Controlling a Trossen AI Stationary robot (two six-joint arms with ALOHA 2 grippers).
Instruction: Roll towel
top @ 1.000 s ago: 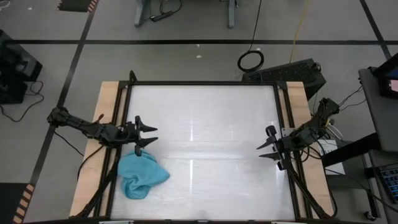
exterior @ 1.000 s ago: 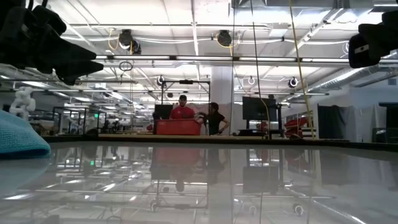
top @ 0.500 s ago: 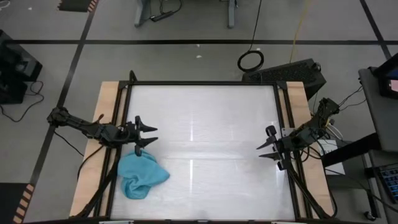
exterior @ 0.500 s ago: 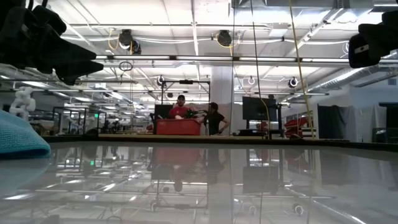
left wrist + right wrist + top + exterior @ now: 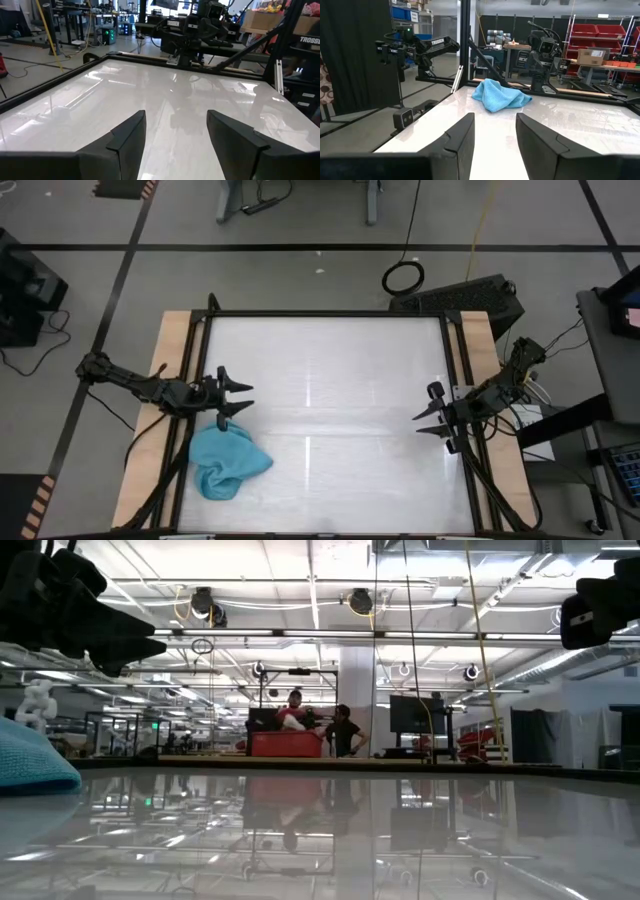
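The turquoise-blue towel lies crumpled in a loose heap on the white table, near its left edge and toward the near side. It also shows in the right wrist view and at the low view's left edge. My left gripper is open and empty, just beyond the towel's far side, above the table; its wrist view shows only bare table between the fingers. My right gripper is open and empty at the table's right edge, pointing toward the left edge; its fingers frame the towel far off.
The white tabletop has a dark frame with wooden side strips. A dark box stands beyond the far right corner. People stand far off in the room behind the table.
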